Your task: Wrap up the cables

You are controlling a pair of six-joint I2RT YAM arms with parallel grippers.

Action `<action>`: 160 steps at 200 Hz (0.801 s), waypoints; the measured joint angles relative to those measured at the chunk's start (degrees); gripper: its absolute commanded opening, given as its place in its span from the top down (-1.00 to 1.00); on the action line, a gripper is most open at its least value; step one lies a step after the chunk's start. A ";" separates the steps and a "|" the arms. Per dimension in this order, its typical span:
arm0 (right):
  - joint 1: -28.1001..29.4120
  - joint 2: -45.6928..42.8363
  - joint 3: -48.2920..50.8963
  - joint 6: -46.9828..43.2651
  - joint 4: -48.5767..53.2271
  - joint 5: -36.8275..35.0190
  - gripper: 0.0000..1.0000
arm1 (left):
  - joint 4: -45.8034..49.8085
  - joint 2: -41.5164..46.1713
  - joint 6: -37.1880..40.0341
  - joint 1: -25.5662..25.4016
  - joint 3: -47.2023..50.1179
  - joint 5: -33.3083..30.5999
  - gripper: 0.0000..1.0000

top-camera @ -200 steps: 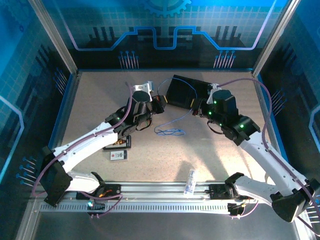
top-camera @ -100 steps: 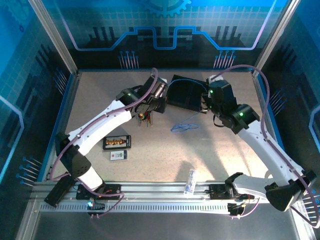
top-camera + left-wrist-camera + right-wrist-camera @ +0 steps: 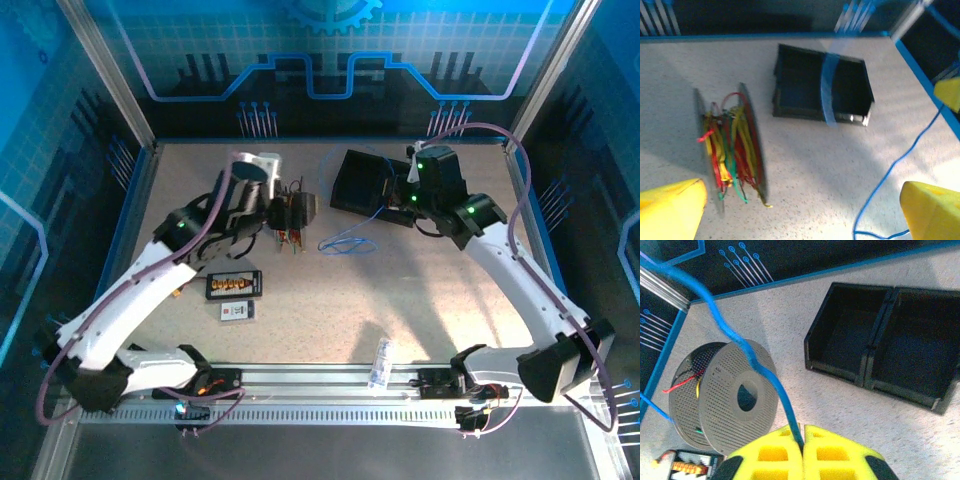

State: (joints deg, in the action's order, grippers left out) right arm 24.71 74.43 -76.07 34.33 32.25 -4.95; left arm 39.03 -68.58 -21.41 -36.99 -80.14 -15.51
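the blue cable (image 3: 756,365) is clamped between the right gripper's (image 3: 802,440) jaws right of the spool (image 3: 735,395); the left gripper's (image 3: 800,212) jaws are spread apart near the spool.

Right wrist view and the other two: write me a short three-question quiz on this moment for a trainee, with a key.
1. True or false: the right end effector is shut on the thin blue cable.
2. Name the colours of the thin wires wound on the grey perforated plastic spool.
3. The left end effector is: A) open, holding nothing; B) shut on the spool; C) shut on the blue cable.

Key: 1 true; 2 red, yellow and green; 3 A.
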 measured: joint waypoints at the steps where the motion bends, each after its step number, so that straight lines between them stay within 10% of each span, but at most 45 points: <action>1: 0.00 0.07 0.02 0.15 -0.04 0.07 1.00 | -0.20 0.35 -0.22 0.17 0.37 -0.17 -0.99; 160: 5.90 11.82 3.45 14.64 -8.20 4.04 1.00 | -2.14 -5.86 -6.88 15.98 6.25 6.38 -0.79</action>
State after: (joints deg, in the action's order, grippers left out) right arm 30.61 86.26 -72.62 48.97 24.05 -0.91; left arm 36.88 -74.43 -28.29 -21.02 -73.89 -9.13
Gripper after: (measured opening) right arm 0.060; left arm 0.933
